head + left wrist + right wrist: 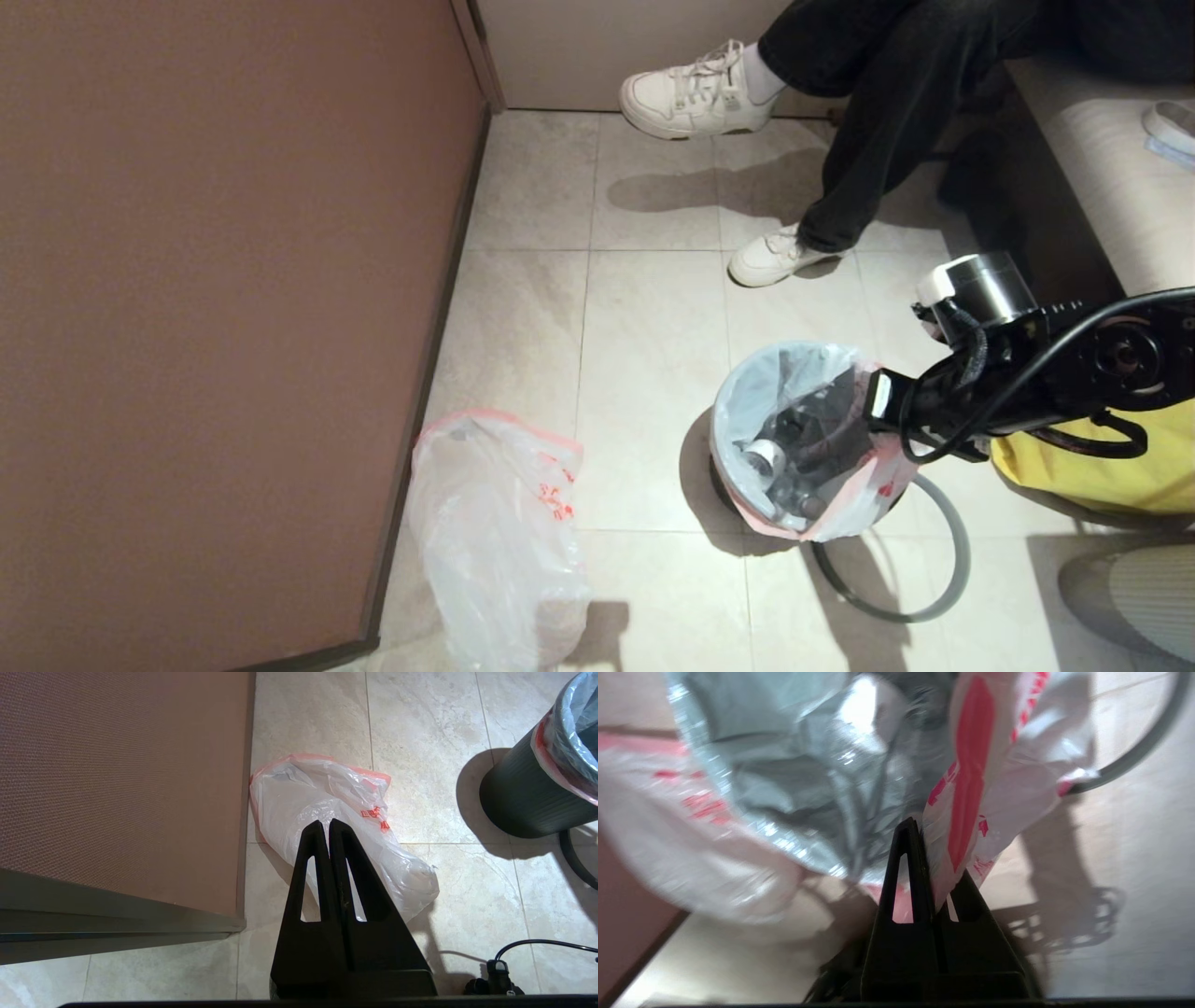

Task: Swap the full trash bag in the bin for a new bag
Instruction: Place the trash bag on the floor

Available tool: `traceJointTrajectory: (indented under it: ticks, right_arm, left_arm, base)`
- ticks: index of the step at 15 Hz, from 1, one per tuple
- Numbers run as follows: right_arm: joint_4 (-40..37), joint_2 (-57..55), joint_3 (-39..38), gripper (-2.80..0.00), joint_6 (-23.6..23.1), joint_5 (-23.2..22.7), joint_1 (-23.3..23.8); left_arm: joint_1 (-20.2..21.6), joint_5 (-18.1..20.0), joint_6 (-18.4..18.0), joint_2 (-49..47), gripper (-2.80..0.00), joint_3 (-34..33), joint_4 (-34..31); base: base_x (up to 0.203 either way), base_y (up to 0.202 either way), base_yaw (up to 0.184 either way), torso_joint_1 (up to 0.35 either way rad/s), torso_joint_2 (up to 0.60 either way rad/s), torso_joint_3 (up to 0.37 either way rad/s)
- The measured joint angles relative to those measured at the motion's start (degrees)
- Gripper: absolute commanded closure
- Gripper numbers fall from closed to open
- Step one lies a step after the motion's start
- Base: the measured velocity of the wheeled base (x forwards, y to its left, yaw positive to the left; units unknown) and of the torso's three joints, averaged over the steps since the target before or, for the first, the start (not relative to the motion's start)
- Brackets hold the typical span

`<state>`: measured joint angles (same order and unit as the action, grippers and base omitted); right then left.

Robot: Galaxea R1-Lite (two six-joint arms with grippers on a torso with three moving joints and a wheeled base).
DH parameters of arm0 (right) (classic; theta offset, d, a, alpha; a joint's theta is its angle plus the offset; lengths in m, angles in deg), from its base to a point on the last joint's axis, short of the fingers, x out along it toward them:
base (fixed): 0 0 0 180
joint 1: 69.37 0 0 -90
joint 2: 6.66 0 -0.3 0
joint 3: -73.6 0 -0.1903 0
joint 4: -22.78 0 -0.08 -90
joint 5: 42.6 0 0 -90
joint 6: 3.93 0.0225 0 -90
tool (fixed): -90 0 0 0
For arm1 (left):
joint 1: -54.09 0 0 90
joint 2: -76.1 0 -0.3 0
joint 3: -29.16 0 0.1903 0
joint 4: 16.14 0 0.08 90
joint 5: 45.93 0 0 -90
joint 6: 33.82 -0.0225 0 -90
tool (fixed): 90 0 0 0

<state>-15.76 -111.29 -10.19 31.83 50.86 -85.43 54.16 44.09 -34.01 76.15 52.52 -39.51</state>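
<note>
Here we are clamping the right gripper [930,828] jaws fully on the full trash bag [794,439] rim, the bag hanging beyond them inside the bin [523,798]; the left gripper [328,826], shut and empty, is hovering over the new bag [495,551].

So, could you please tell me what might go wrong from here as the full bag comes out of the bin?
The right gripper is shut on only a thin fold of the full bag's edge, so the film could tear or slip free under the trash.
The small bin could lift or tip with the bag.
The grey hoop lies on the floor beside the bin, where the bag could snag.
</note>
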Motion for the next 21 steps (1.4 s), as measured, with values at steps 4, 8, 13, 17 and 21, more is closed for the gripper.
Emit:
traceJointTrajectory:
  ticks: [4, 8, 13, 17, 21]
  right_arm:
    - [-0.74, 1.09, 2.36, 0.0, 4.3, -18.63, 2.16]
    - [6.54, 2.12, 1.51, 0.0, 6.81, -32.44, 6.09]
    - [8.24, 5.46, 1.11, 0.0, 9.22, -41.17, 7.96]
    - [8.11, 8.91, 1.2, 0.0, 9.36, -41.48, 7.79]
    - [8.32, 14.39, 1.32, 0.0, 9.02, -41.44, 7.77]
  left_arm:
    - [0.0, 0.05, 0.0, 0.0, 0.0, 0.0, 0.0]
    - [0.0, 0.04, 0.0, 0.0, 0.0, 0.0, 0.0]
    - [0.0, 0.02, 0.0, 0.0, 0.0, 0.0, 0.0]
    - [0.0, 0.02, 0.02, 0.0, 0.0, 0.0, 0.0]
    - [0.0, 0.02, 0.0, 0.0, 0.0, 0.0, 0.0]
  base:
    - [0.0, 0.0, 0.0, 0.0, 0.0, 0.0]
    - [0.0, 0.0, 0.0, 0.0, 0.0, 0.0]
    - [0.0, 0.0, 0.0, 0.0, 0.0, 0.0]
    - [0.0, 0.0, 0.0, 0.0, 0.0, 0.0]
    - [0.0, 0.0, 0.0, 0.0, 0.0, 0.0]
